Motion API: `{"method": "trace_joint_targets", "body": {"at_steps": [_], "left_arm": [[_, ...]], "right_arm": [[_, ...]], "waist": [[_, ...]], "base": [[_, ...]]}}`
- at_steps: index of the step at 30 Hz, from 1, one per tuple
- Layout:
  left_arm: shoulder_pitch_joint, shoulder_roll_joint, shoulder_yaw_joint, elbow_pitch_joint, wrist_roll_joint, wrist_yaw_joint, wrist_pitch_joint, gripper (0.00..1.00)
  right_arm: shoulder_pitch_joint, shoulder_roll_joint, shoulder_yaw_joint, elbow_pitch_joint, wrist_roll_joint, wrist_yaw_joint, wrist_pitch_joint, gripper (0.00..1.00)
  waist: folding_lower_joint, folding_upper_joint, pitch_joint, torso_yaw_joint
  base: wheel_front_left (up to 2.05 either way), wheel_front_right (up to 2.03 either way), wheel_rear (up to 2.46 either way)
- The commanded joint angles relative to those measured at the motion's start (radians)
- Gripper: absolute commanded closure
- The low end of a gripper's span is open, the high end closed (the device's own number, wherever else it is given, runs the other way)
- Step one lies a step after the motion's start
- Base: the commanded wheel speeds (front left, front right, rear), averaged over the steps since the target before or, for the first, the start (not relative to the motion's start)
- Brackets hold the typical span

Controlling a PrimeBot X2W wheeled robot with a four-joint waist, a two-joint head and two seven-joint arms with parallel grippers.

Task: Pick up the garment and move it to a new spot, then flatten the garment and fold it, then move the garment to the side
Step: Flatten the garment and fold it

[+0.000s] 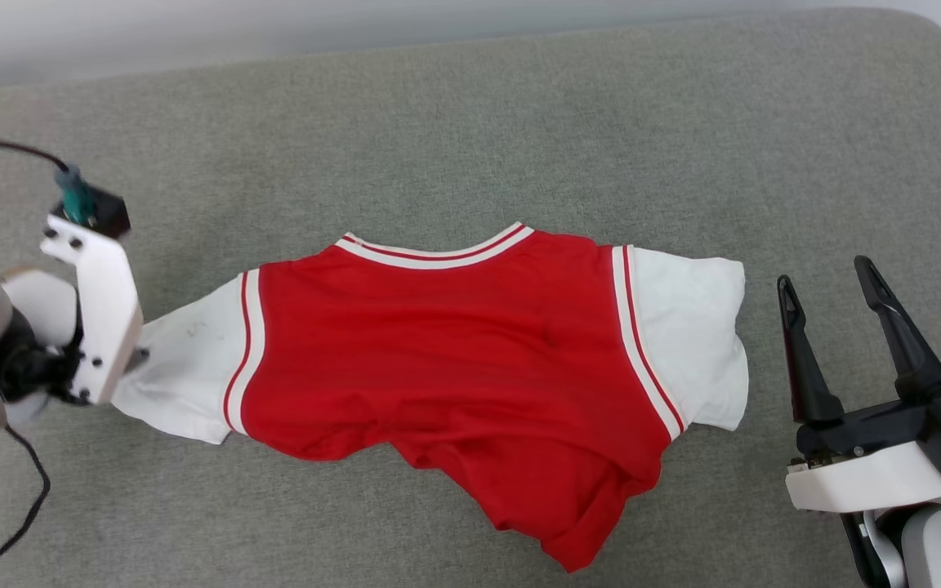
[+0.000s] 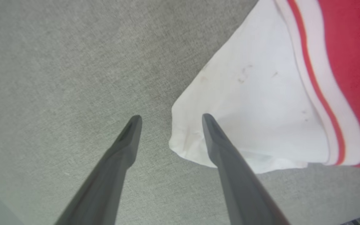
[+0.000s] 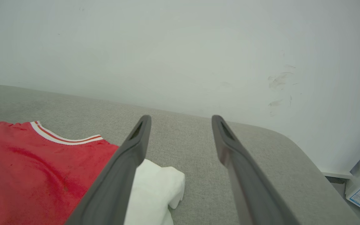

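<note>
Lying on grey cushion (image 1: 438, 122): garment (image 1: 454, 343), hem rumpled. Left gripper (image 2: 170, 117) jaws apart at white sleeve (image 2: 255, 103); right gripper (image 1: 822, 272) spread, empty.

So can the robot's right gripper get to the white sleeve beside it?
Probably yes. The right gripper is open and stands just beside that sleeve of the garment, and nothing lies between them on the grey cushion.

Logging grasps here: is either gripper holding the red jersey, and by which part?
Nothing is held. The left gripper stands open at a white sleeve corner of the red jersey T-shirt; the right gripper is open beside it.
</note>
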Motion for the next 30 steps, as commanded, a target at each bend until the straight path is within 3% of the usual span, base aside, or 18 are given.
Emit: {"method": "trace_joint_targets", "body": {"at_steps": [1, 8, 9, 10, 11, 16, 22, 26, 30], "left_arm": [[0.028, -0.004, -0.014, 0.001, -0.005, -0.001, 0.011, 0.00], [0.102, -0.037, -0.053, 0.026, -0.011, -0.002, -0.001, 0.00], [0.107, -0.044, -0.059, 0.028, -0.006, -0.002, -0.007, 0.25], [0.108, -0.047, -0.061, 0.030, -0.001, -0.002, -0.019, 0.95], [0.105, -0.050, -0.059, 0.031, -0.002, -0.002, -0.029, 1.00], [0.070, -0.044, -0.048, 0.005, -0.012, -0.003, -0.063, 1.00], [0.013, -0.008, -0.046, -0.089, -0.014, -0.002, -0.113, 1.00], [-0.010, 0.013, -0.055, -0.160, -0.010, -0.002, -0.136, 1.00], [-0.018, 0.024, -0.067, -0.218, 0.008, -0.002, -0.153, 1.00]], "right_arm": [[-0.011, -0.004, 0.000, -0.003, 0.001, -0.001, -0.002, 0.00], [-0.034, -0.006, -0.005, 0.003, 0.005, -0.001, -0.002, 0.00], [-0.040, -0.006, -0.008, 0.003, 0.005, -0.001, -0.002, 0.00], [-0.046, -0.008, -0.011, 0.003, 0.005, -0.001, -0.002, 0.00], [-0.051, -0.014, -0.014, 0.002, 0.002, -0.001, -0.002, 0.00], [-0.087, -0.047, -0.037, -0.002, -0.008, -0.001, -0.002, 0.00], [-0.173, -0.148, -0.018, 0.010, -0.024, -0.001, 0.016, 0.00], [-0.261, -0.240, 0.035, 0.018, 0.006, -0.001, 0.121, 0.00], [-0.348, -0.347, 0.126, 0.046, 0.098, -0.001, 0.312, 0.00]], "waist": [[-0.0001, 0.0000, 0.014, -0.008], [-0.0001, 0.0000, 0.036, -0.016], [-0.0001, 0.0000, 0.036, -0.015], [-0.0001, 0.0000, 0.033, -0.014], [-0.0001, 0.0000, 0.028, -0.013], [-0.0001, 0.0000, -0.005, 0.000], [-0.0001, 0.0000, -0.054, 0.024], [-0.0001, 0.0000, -0.069, 0.042], [-0.0001, 0.0000, -0.067, 0.063]], "base": [[0.00, 0.00, 0.00], [0.00, 0.00, 0.00], [0.00, 0.00, 0.00], [0.00, 0.00, 0.00], [0.00, 0.00, 0.00], [0.00, 0.00, 0.00], [0.00, 0.00, 0.00], [0.00, 0.00, 0.00], [0.00, 0.00, 0.00]]}}
